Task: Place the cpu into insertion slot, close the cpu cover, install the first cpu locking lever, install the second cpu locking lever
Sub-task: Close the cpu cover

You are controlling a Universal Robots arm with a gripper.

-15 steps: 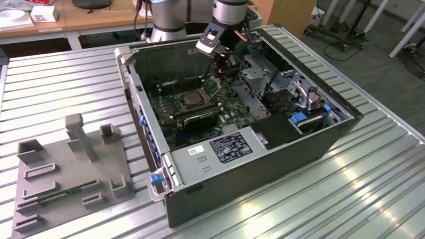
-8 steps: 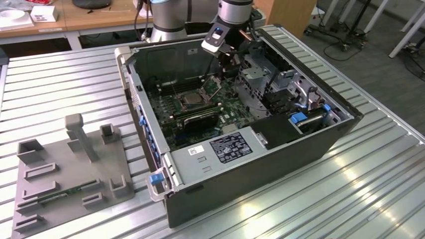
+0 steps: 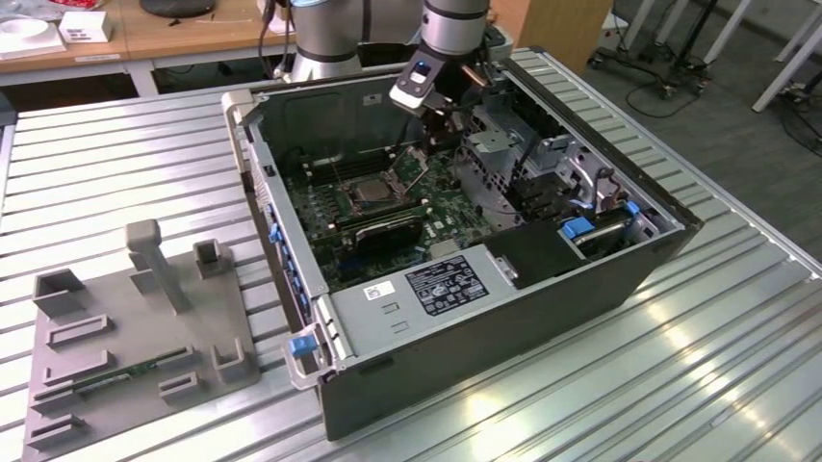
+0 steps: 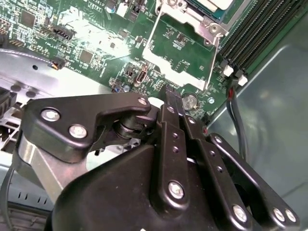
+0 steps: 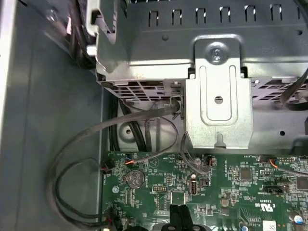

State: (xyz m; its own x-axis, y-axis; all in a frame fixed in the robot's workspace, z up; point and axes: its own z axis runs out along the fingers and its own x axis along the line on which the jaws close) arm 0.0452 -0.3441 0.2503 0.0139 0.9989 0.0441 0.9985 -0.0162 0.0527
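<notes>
- While the arm is reaching down into the open computer case [image 3: 514, 318], the gripper [image 3: 434, 141] is hanging over the green motherboard [image 3: 385, 231], just beside the insertion slot [image 3: 372, 192].
- In the second wrist view, its fingers [image 4: 173, 144] are lying pressed together, with their tips right at the free edge of the cpu cover [image 4: 175, 71]; I cannot tell whether they are touching it.
- The cpu cover is standing tilted up off the slot, and the board is showing through its cut-out middle.
- The cpu [image 4: 214, 4] is lying as a pale patch inside the slot's silvery rim.
- In the first wrist view, the closed tips are hovering above the board, near a coin battery [image 5: 134, 179].
- On the exterior view's left, a grey fixture [image 3: 141, 327] is sitting on the ribbed metal table [image 3: 668, 385].
</notes>
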